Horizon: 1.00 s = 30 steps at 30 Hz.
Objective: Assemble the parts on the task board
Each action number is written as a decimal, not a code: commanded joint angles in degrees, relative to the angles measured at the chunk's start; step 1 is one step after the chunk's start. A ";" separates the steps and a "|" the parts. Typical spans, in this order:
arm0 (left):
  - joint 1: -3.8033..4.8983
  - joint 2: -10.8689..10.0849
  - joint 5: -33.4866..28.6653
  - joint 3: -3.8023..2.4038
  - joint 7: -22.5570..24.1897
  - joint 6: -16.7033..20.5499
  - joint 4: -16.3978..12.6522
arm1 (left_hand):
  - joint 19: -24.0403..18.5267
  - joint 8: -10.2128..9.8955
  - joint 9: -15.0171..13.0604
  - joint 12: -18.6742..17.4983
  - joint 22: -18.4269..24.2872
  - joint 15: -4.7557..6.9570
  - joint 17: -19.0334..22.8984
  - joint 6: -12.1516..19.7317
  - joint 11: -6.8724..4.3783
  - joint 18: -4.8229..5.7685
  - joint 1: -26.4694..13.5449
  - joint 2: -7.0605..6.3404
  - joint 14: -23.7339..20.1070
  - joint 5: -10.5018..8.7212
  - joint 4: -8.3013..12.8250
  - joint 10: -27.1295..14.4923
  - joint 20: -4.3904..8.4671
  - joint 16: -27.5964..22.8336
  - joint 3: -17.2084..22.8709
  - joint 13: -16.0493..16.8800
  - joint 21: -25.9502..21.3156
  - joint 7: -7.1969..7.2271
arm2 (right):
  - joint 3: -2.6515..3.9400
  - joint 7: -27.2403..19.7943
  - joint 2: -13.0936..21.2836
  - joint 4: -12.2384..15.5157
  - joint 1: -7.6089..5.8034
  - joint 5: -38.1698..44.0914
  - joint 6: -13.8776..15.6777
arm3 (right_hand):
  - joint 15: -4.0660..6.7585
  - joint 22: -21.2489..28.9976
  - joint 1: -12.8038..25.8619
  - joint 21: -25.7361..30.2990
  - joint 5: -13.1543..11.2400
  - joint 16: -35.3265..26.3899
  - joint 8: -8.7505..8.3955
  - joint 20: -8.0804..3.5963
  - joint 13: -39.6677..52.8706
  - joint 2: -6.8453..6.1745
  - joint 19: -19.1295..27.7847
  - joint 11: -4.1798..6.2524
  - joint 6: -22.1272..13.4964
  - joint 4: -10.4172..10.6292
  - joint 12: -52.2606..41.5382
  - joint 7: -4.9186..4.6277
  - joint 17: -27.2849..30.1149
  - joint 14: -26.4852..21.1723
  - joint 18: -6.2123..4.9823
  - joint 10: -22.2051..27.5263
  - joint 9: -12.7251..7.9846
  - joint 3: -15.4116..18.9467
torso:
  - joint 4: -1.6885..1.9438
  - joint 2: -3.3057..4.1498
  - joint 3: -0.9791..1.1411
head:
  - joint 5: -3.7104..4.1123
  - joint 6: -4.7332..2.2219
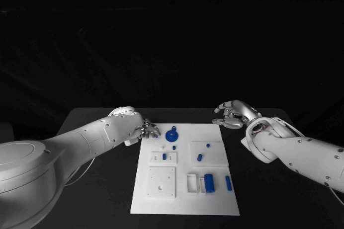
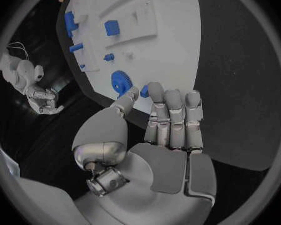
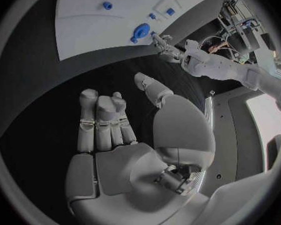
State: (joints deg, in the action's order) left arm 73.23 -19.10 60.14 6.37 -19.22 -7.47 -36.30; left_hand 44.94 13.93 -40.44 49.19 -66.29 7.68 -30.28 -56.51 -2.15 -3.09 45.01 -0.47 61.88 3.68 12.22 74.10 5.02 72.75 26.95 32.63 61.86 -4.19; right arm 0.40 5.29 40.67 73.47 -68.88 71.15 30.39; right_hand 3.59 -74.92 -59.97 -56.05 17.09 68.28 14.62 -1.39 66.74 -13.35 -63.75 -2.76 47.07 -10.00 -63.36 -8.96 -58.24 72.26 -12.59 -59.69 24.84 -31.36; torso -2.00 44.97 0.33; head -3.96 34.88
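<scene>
Lying mid-table, white task board [image 1: 185,199] with blue parts: round gear [image 1: 172,135] at far left corner, cylinder [image 1: 209,183] near right. Left hand [image 1: 147,130] at far left board edge, fingers [image 2: 175,105] bent and together, thumb beside gear, contact unclear, nothing held. Right hand [image 1: 233,114] beyond far right corner, over bare table, loosely curled, empty. Smaller parts hard to make out.
</scene>
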 commanded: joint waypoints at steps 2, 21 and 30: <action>0.01 0.25 -1.35 -0.06 0.86 1.24 0.09 | -0.01 0.03 0.00 -0.36 -0.16 0.12 0.10 -0.85 -0.13 0.95 0.70 1.63 0.09 0.65 0.77 0.38 7.82 0.29 0.30 -0.12 -0.31 0.01 | 0.03 -0.27 -0.15 -0.07 -0.03 0.62 -0.57 | -0.11 -0.99 -0.01 0.39 0.08 -0.25 0.33 -0.11 -0.06 0.00 -0.25 -0.12 -0.17 -0.04 -0.24 -0.47 -0.09 0.29 -2.41 0.38 -0.06 0.25 | -0.03 0.00 0.02 | 0.05 -0.05; 0.01 -0.24 -3.70 -0.06 1.80 2.80 -0.25 | 1.48 1.95 -0.45 -0.25 -0.77 0.60 0.44 -4.34 -0.94 1.18 8.23 2.21 1.09 -0.86 0.66 1.82 7.99 0.92 7.90 -0.34 -0.15 0.92 | 0.03 -0.13 -0.13 -0.11 -0.03 0.69 -0.79 | -0.09 -1.00 -0.10 0.41 -0.01 -0.26 0.37 -0.12 -0.11 0.06 -0.25 -0.10 -0.09 -0.11 -0.28 -0.46 -0.10 0.29 -2.41 0.39 -0.05 0.24 | 0.10 0.02 -0.04 | 0.10 -0.08; 0.30 -4.32 -7.46 -0.11 1.47 5.97 -6.16 | 2.36 2.83 -0.60 -0.05 -1.16 1.09 0.51 -6.15 -1.66 1.04 8.73 1.70 2.13 0.13 0.66 2.82 8.32 1.38 9.60 -0.35 0.22 1.63 | 0.02 -0.05 0.48 0.19 -0.03 0.69 -0.83 | -0.09 -1.00 -0.08 0.41 -0.05 -0.26 0.38 -0.12 -0.14 0.07 -0.24 -0.10 -0.07 -0.11 -0.29 -0.45 -0.10 0.29 -2.41 0.39 -0.04 0.26 | 0.36 -0.10 0.01 | 0.04 -0.14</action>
State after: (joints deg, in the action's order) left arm 73.33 -23.05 56.03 6.31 -18.15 -3.99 -41.41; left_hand 47.03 15.82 -40.27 49.19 -67.40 8.12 -29.80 -61.73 -3.81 -3.09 53.16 1.06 63.55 3.50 12.86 76.58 5.64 73.89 36.29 32.34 61.86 -2.46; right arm 0.40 5.37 41.03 73.53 -68.88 71.25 30.26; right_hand 3.59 -74.91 -59.97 -55.83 17.09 68.28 14.62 -1.30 66.70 -13.35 -63.66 -2.76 47.00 -10.04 -63.36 -8.90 -58.28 72.26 -12.60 -59.69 24.84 -31.32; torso -1.79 44.93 0.29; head -3.87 34.71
